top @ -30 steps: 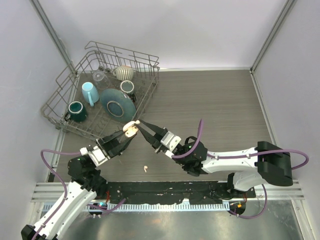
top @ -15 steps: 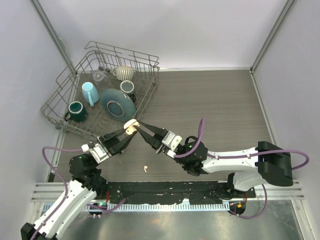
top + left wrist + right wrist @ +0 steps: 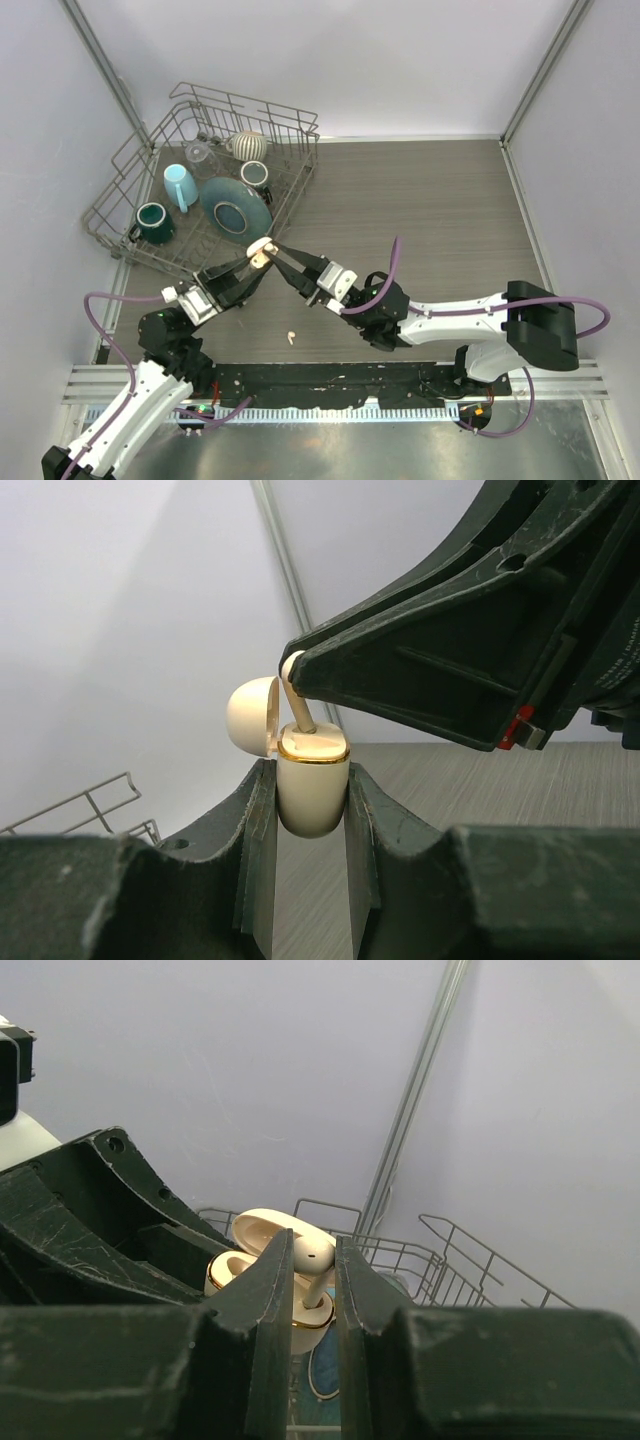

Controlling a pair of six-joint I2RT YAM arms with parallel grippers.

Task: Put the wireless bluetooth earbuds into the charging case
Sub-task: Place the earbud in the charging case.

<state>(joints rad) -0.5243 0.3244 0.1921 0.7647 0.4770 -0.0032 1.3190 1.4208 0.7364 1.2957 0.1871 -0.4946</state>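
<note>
light: bright, even | shadows: faint | glare: front metal plate (image 3: 400,452)

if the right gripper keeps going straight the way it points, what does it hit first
The open charging case held by the left gripper; the earbud in the right gripper sits at its mouth.

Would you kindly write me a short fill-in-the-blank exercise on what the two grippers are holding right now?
1. The left gripper clamps the charging case, whose lid stands ___.
2. The right gripper pinches one earbud, with its stem reaching into the charging ___.
3. A second earbud lies loose on the ___.

Missing words: open; case; table.
</note>
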